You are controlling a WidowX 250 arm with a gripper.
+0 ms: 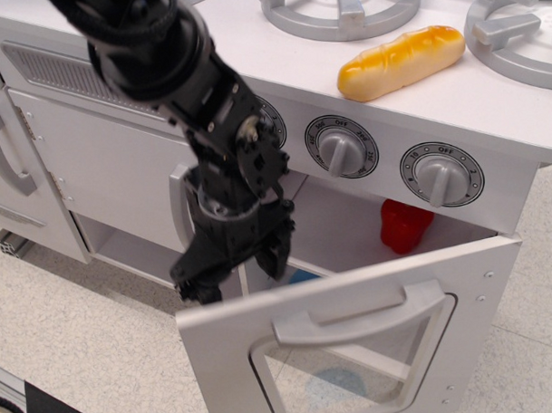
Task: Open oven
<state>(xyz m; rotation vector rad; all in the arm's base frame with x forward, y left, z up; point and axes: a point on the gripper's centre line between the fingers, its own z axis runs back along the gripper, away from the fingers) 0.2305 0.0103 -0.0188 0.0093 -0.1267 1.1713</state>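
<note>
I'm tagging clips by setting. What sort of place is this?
Likely a lab or test room with a white toy play kitchen: grey plastic burner grates, round grey dial knobs, a yellow plastic bread roll, and a white oven door with clear window hanging open.

I see oven (228,353): white door, grey bar handle (357,314), clear window. Gripper (237,273): black, as is arm. Inside oven I make out red item (404,225) and small blue patch (303,276). Knobs (441,174): grey, on light dials with dark lettering. Bread (401,62) on top: yellow shading to orange-brown. Burners (337,7): grey. Countertop white. Cupboard (102,167) white, grey handle. Vent panel grey, slatted. Floor: pale speckled beige.
</note>
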